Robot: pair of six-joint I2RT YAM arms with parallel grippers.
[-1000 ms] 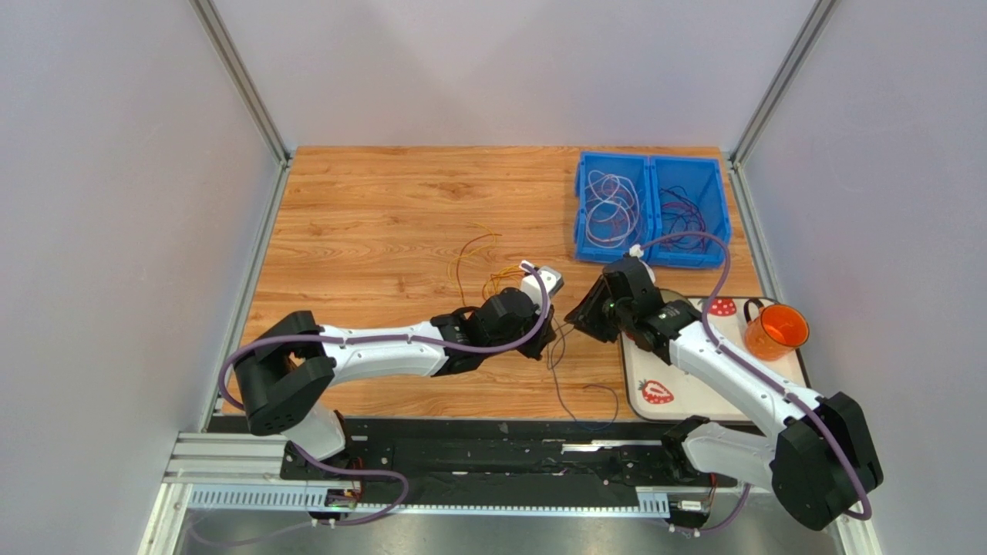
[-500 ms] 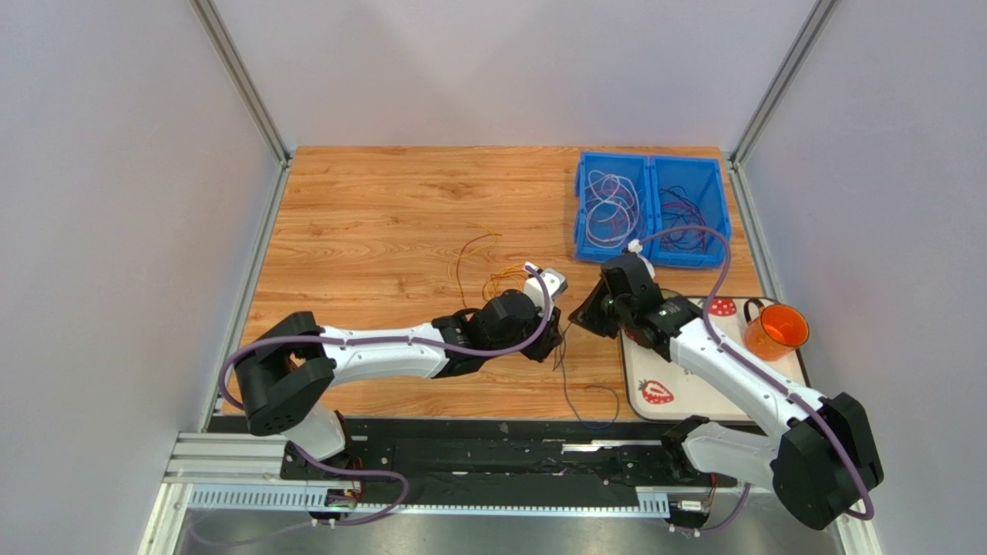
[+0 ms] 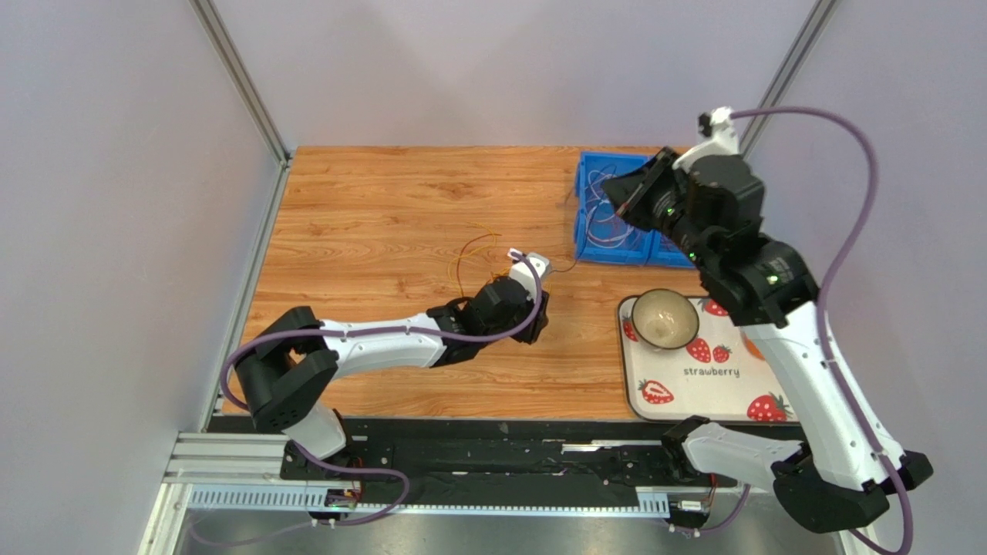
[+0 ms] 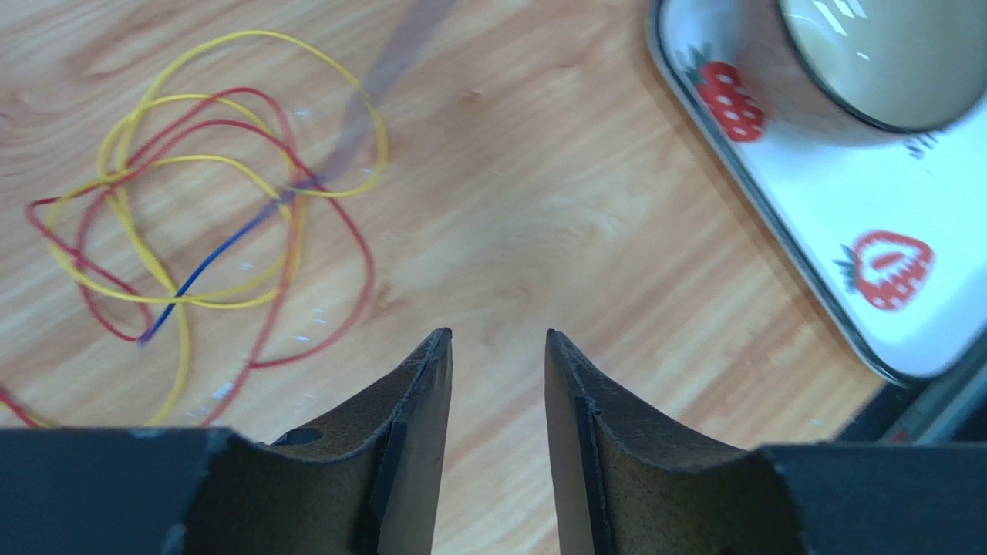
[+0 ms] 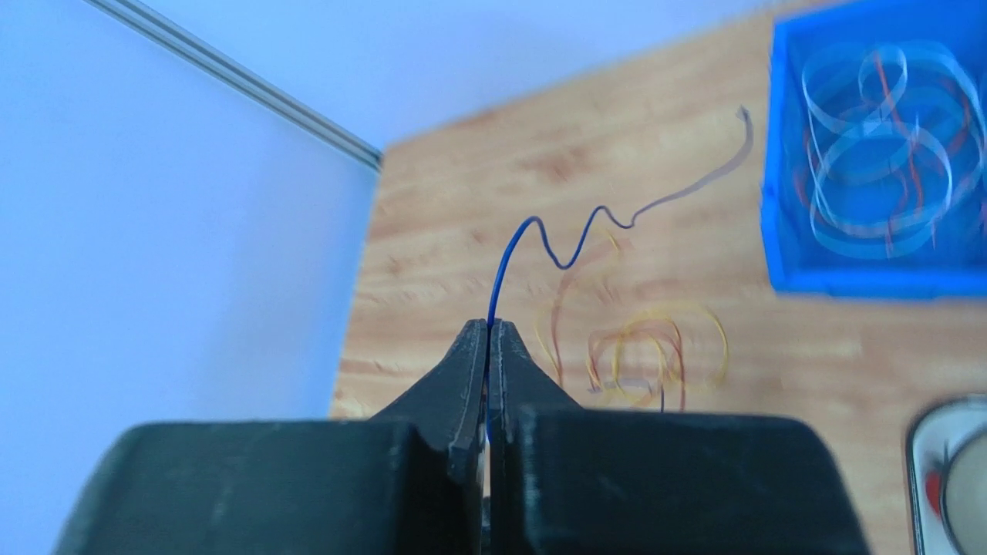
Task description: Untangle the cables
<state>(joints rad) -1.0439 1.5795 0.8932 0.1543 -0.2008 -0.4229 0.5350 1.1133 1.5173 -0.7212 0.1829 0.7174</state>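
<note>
Pinching one blue cable point(image 5: 502, 260), right gripper point(image 5: 488, 330); two others point(image 4: 290, 199) seemingly tangled

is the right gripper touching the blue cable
Touching. The right wrist view shows the right gripper shut on the blue cable, which rises straight out from between its closed jaws.

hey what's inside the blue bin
The blue bin's left compartment holds white cable loops with a few reddish strands. The right compartment is covered by the right arm in the top view, so its contents cannot be told.
</note>
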